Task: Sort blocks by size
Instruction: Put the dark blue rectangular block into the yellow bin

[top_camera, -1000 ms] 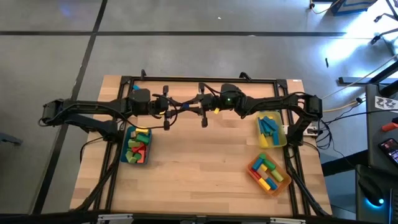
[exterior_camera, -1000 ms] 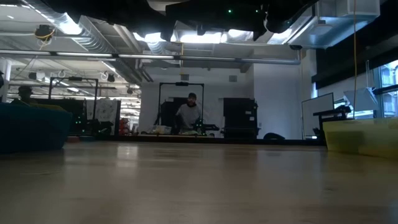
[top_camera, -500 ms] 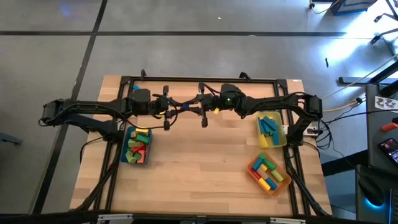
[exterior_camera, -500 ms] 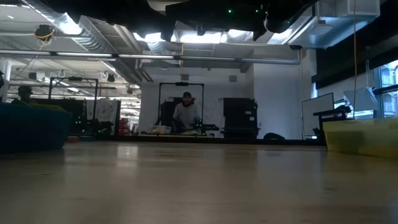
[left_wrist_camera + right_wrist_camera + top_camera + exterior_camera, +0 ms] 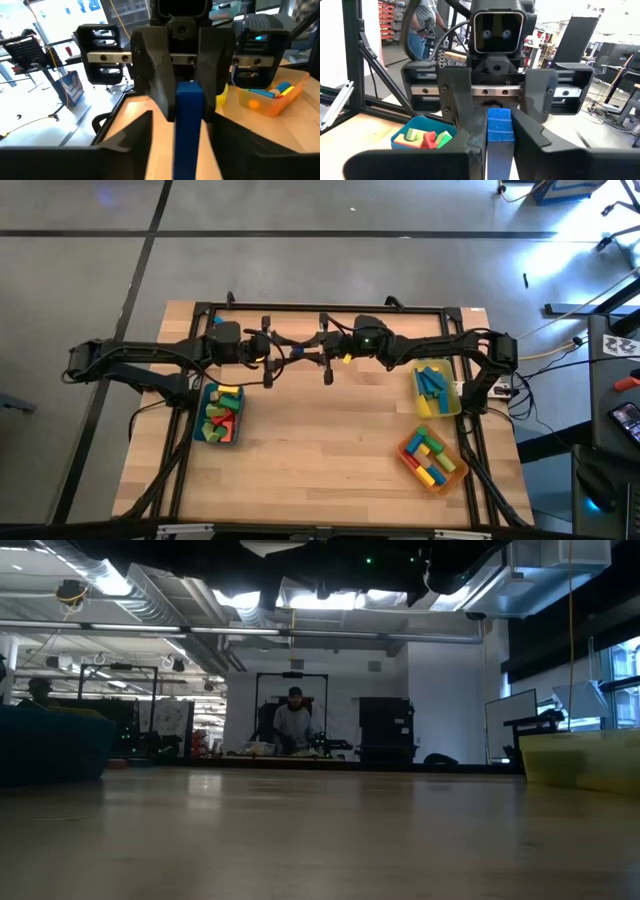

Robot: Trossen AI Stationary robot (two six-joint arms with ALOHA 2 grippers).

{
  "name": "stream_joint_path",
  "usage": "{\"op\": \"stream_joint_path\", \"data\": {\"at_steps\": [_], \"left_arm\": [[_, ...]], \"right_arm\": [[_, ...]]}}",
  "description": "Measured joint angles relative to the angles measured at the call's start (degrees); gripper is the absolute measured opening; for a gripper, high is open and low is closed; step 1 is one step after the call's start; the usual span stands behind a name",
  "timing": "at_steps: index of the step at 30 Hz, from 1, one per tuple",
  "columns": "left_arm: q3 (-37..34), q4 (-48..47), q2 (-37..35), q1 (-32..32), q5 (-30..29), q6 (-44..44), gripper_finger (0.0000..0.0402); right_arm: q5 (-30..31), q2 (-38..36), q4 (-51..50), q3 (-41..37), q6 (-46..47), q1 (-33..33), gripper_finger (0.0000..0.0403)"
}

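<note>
Hanging over the far middle of the table (image 5: 320, 450), a blue block (image 5: 499, 127) is pinched between the narrow fingers of the right gripper (image 5: 499, 142), well off the wood. The left gripper (image 5: 187, 145) is parked nose to nose with it, and its fingers (image 5: 456, 102) are spread wide on either side of the block, not gripping. The rest of the blocks are kept in trays: a mixed bunch in the teal one (image 5: 203, 420) on the left, blue bars in the yellow one (image 5: 452, 405), and more in the orange one (image 5: 405, 450).
</note>
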Motion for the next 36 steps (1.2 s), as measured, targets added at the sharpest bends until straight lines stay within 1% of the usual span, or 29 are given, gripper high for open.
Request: {"op": "stream_joint_path", "data": {"at_steps": [2,5,8,10,12,15,18,22,25,29,32,36], "left_arm": [[0.0,-0.5,-0.2,0.0,0.0,0.2,0.0195],[0.0,-1.7,-0.7,-0.1,0.0,-0.2,0.0222],[0.0,-4.5,-2.5,-0.1,0.0,-0.7,0.0233],[0.0,-8.0,-4.6,-0.1,0.0,-1.4,0.0234],[0.0,-11.4,-6.9,-0.1,0.0,-2.5,0.0235],[0.0,-17.2,-9.8,-0.1,-0.1,-4.4,0.0235],[-0.1,-22.3,-11.8,-0.1,-0.1,-6.1,0.0235],[-0.1,-27.6,-12.7,-0.1,-0.1,-7.6,0.0235],[-0.6,-28.2,-12.4,-0.1,-0.1,-6.9,0.0235],[-0.7,-26.7,-11.5,0.1,-0.2,-4.2,0.0235],[-0.7,-26.7,-11.0,0.3,-0.2,-3.6,0.0235],[-0.7,-26.9,-10.5,0.3,-0.2,-3.0,0.0235]], "right_arm": [[0.0,0.0,-0.1,0.0,0.0,0.0,0.0060],[0.0,0.0,0.0,0.0,0.0,0.0,0.0060],[0.0,0.0,-0.4,0.0,0.0,0.0,0.0060],[0.0,-0.6,-1.9,0.0,0.0,0.0,0.0060],[1.5,-2.2,-4.2,0.0,-0.3,0.0,0.0065],[5.4,-5.5,-8.7,0.0,-2.7,0.0,0.0069],[9.3,-8.8,-15.6,0.0,-3.8,0.0,0.0064],[18.0,-14.7,-27.5,0.0,-4.5,0.0,0.0062],[25.6,-18.9,-38.2,0.0,-3.5,0.0,0.0067],[34.1,-24.3,-51.2,0.0,1.3,0.0,0.0066],[40.1,-27.3,-61.1,0.0,7.3,0.0,0.0064],[44.6,-30.2,-73.4,0.0,18.2,0.0,0.0068]]}}
